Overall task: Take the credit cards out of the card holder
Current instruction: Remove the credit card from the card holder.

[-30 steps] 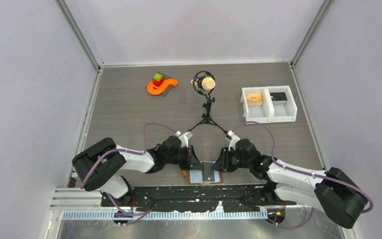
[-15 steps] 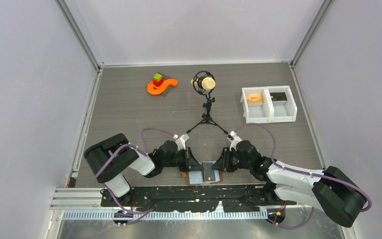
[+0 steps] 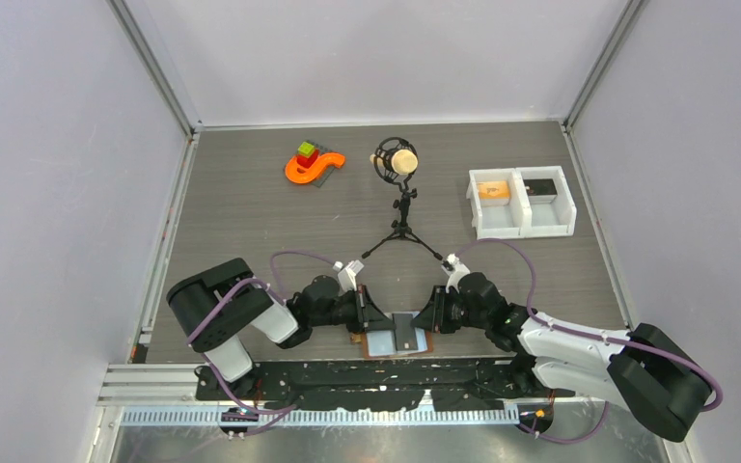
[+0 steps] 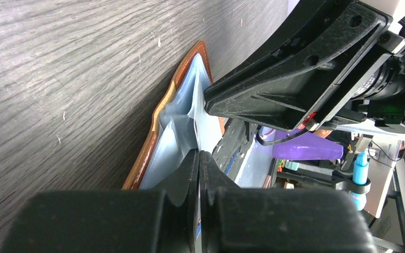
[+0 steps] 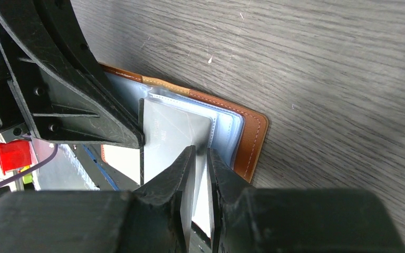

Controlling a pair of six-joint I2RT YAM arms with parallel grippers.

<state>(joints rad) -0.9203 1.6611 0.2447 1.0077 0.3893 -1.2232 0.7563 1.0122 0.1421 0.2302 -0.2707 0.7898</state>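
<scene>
The card holder (image 3: pixel 380 344) lies open at the table's near edge, brown leather outside (image 5: pixel 253 141), pale blue-grey inside (image 4: pixel 163 142). A grey card (image 3: pixel 405 331) sticks partway out of its right pocket (image 5: pixel 174 132). My left gripper (image 3: pixel 371 318) comes in from the left, and its jaws (image 4: pixel 199 154) are shut tight on a raised pale blue inner leaf of the holder. My right gripper (image 3: pixel 426 318) comes in from the right. Its jaws (image 5: pixel 200 151) are pinched on the grey card's edge, with a thin gap between them. The two grippers almost touch over the holder.
A microphone on a black tripod (image 3: pixel 397 164) stands mid-table behind the grippers. An orange S-shaped toy with coloured blocks (image 3: pixel 311 166) is at the back left. A white two-compartment bin (image 3: pixel 521 201) is at the back right. A black metal rail (image 3: pixel 347 386) runs just below the holder.
The left arm's shoulder and elbow swung right, toward the holder, and its gripper turned slightly in place. The right gripper, the card and the holder hardly moved.
</scene>
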